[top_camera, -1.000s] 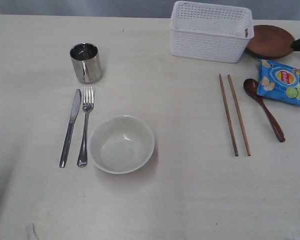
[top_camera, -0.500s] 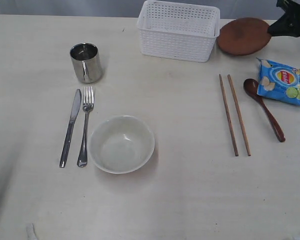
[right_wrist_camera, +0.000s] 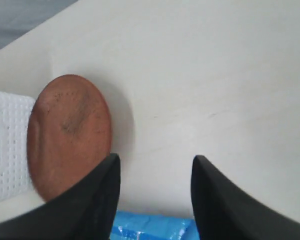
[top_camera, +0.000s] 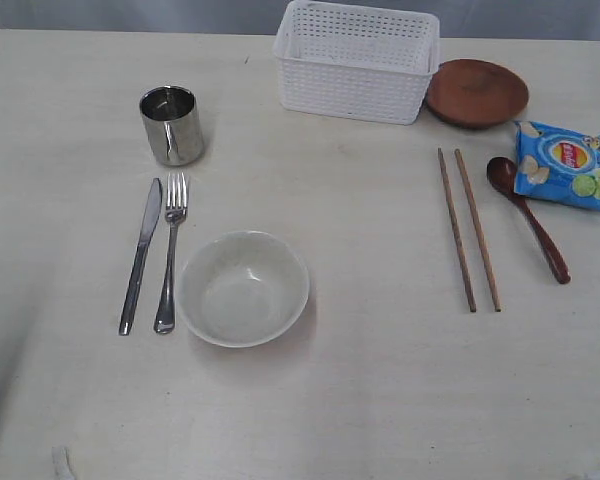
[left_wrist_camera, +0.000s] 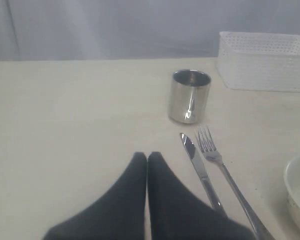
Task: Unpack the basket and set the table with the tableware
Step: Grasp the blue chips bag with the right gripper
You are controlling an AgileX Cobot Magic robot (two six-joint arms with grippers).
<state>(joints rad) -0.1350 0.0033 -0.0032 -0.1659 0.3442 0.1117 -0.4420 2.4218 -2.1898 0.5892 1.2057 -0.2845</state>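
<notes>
- Plate location?
- On the table, just beside the basket.
- Right gripper?
- Hovering beside the plate, angled down, fingers spread, nothing between them.
- Left gripper?
- Well above the table, fingers pressed together, empty.

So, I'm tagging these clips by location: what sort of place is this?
Likely a staged test setup, not a real dining room: a pale table before a plain grey backdrop, with a bowl, knife and fork laid out near a white basket.
</notes>
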